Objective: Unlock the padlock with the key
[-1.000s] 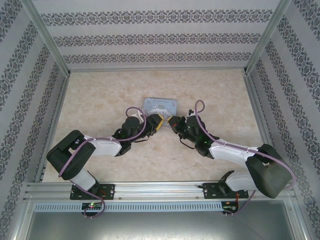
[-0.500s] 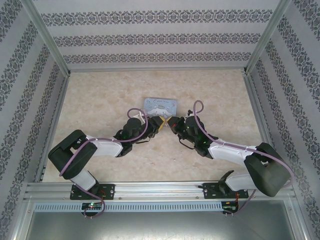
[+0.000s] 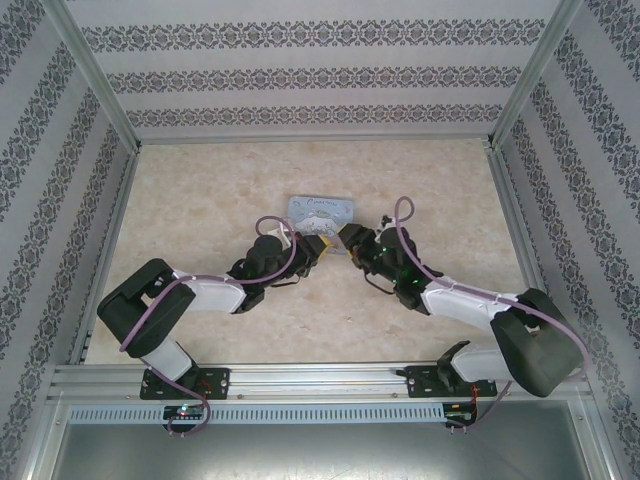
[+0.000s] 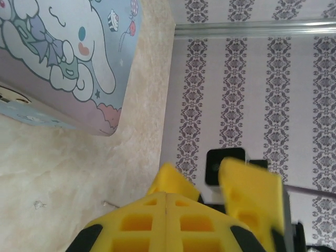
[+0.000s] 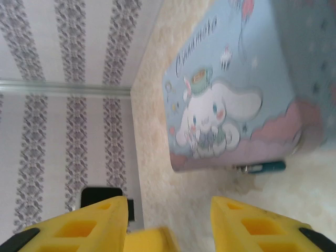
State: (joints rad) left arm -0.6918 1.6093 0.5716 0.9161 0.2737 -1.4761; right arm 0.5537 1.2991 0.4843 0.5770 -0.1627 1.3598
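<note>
Now the padlock (image 5: 262, 167) lies flat on the table (image 3: 220, 190), its teal body just beside the foot of the pale blue cartoon tin (image 5: 231, 79), on the side that faces the arms. From the right wrist we see it ahead of the right gripper (image 5: 168, 210) and off toward one finger, apart from both. That gripper stands partly wide, its yellow fingers parted with bare table between them. The left gripper (image 4: 167, 197) is closed, its yellow fingers pressed together along a seam, and we cannot tell whether anything is pinched there. Near it on the table lies a thin grey sliver (image 4: 106, 203), too small for us to call the key. From above, both grippers meet close together at the tin's near edge. The table is beige and marbled, walled on three sides by pale wallpaper (image 3: 320, 80) with dark ornamental bands, set in an aluminium frame (image 3: 310, 135)
</note>
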